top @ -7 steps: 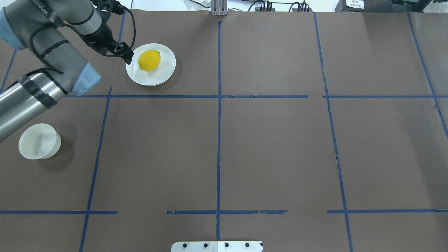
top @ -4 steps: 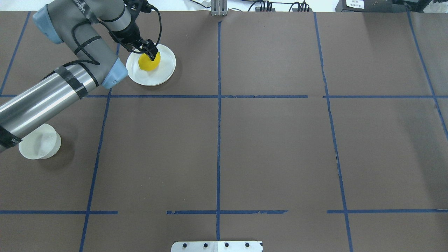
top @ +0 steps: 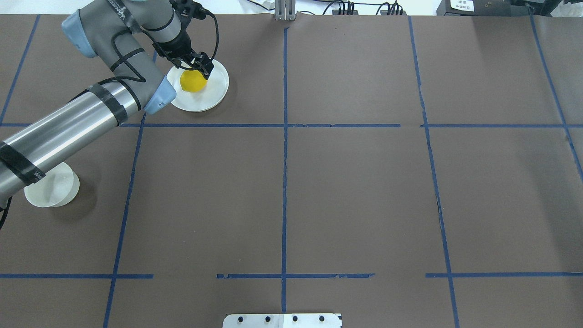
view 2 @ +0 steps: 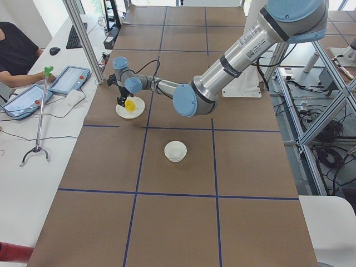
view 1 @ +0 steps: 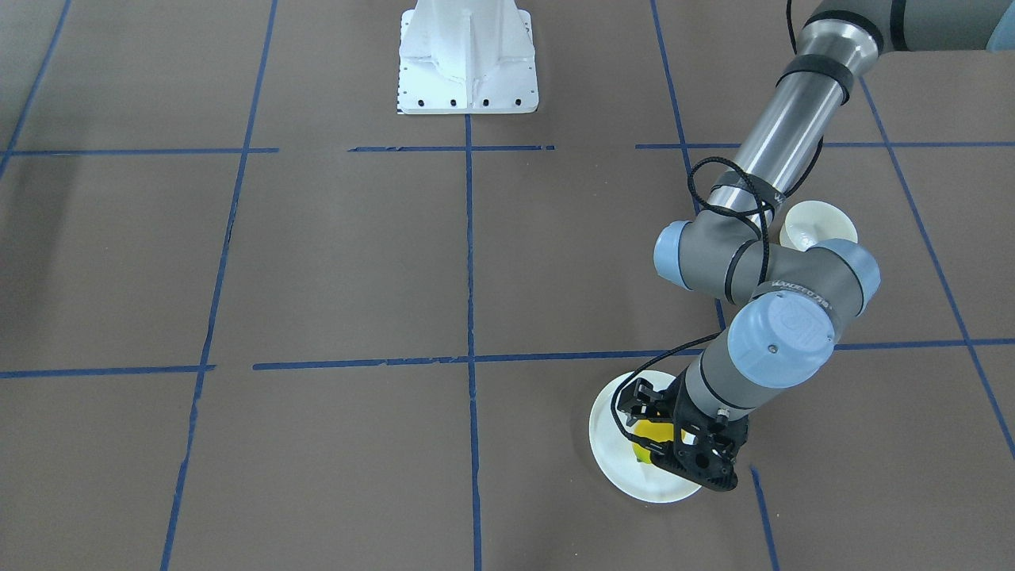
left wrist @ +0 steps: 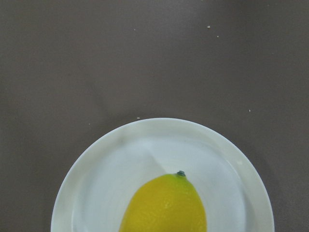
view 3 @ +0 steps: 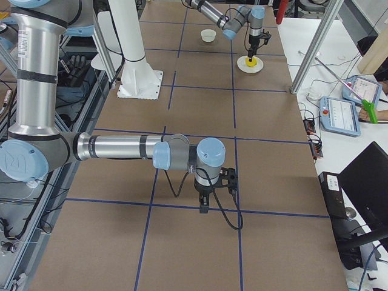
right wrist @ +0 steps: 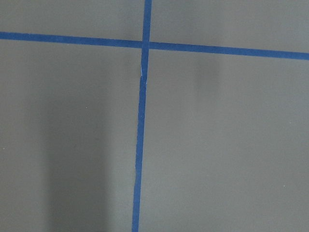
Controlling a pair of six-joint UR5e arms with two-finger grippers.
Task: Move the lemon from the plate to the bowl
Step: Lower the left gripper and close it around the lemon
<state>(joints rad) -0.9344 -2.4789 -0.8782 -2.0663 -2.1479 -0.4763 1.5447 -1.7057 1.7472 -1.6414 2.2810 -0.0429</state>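
Note:
The yellow lemon (top: 191, 83) lies on the flat white plate (top: 218, 91) at the far left of the table. My left gripper (top: 200, 72) hangs right over the lemon, jaws open, one finger on each side of it in the front-facing view (view 1: 670, 444). The left wrist view shows the lemon (left wrist: 164, 205) and its green tip resting on the plate (left wrist: 96, 154). The small off-white bowl (top: 52, 189) stands empty nearer the robot, partly under my left arm. My right gripper (view 3: 203, 206) shows only in the exterior right view; it is open.
The table is covered in brown paper with blue tape lines (top: 284, 136). The white robot base (view 1: 468, 59) stands at the near edge. An operator and tablets (view 2: 61, 80) are beyond the far edge.
My left gripper has moved right from the plate's left rim to directly over the lemon. The lemon, plate and bowl have not moved.

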